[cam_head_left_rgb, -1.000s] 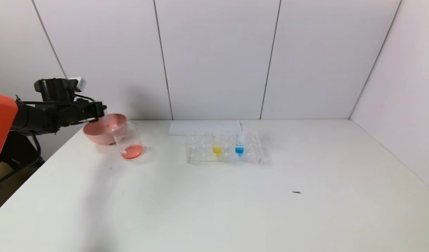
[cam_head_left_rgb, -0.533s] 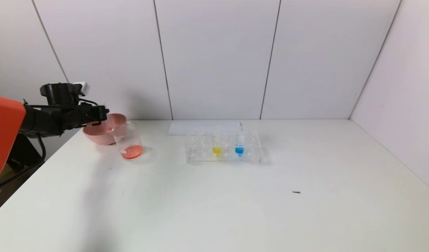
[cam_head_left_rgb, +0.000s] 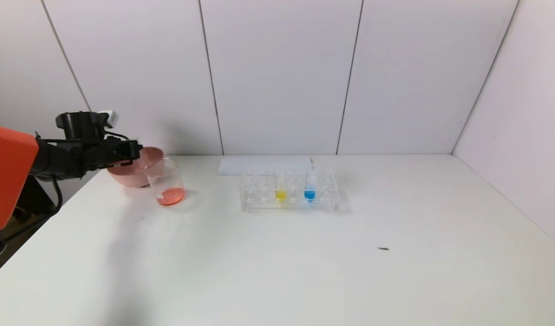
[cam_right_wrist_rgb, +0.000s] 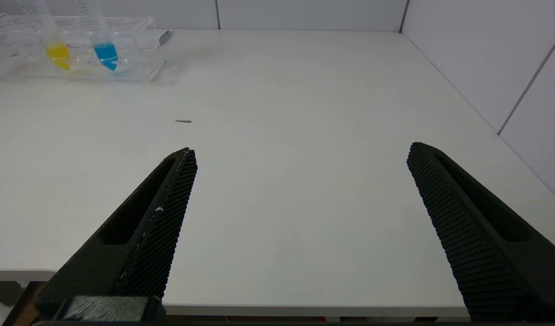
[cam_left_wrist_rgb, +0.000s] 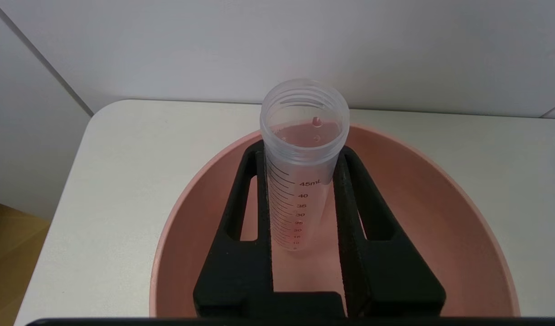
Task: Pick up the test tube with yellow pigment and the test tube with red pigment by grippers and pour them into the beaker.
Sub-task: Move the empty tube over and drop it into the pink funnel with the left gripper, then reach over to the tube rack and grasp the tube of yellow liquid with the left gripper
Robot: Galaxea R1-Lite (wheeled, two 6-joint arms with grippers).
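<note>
My left gripper [cam_head_left_rgb: 134,151] [cam_left_wrist_rgb: 300,154] hangs over the pink bowl [cam_head_left_rgb: 123,174] [cam_left_wrist_rgb: 440,217] at the table's far left. It is shut on the test tube with red pigment [cam_left_wrist_rgb: 300,199], a clear graduated tube that holds only a few red drops and stands mouth up above the bowl. Just right of the bowl is the beaker [cam_head_left_rgb: 166,181] with red-orange liquid in its bottom. The test tube with yellow pigment [cam_head_left_rgb: 281,188] [cam_right_wrist_rgb: 55,45] stands upright in the clear rack [cam_head_left_rgb: 259,199]. My right gripper [cam_right_wrist_rgb: 300,156] is open above the table's near edge, holding nothing.
A blue-liquid tube [cam_head_left_rgb: 310,188] [cam_right_wrist_rgb: 104,45] stands beside the yellow one in the rack. A white sheet [cam_head_left_rgb: 263,165] lies behind the rack by the wall. A small dark speck [cam_head_left_rgb: 383,248] lies on the table to the right.
My left arm has shifted a little to the right and down, bringing the held tube further over the pink bowl. Nothing else has moved.
</note>
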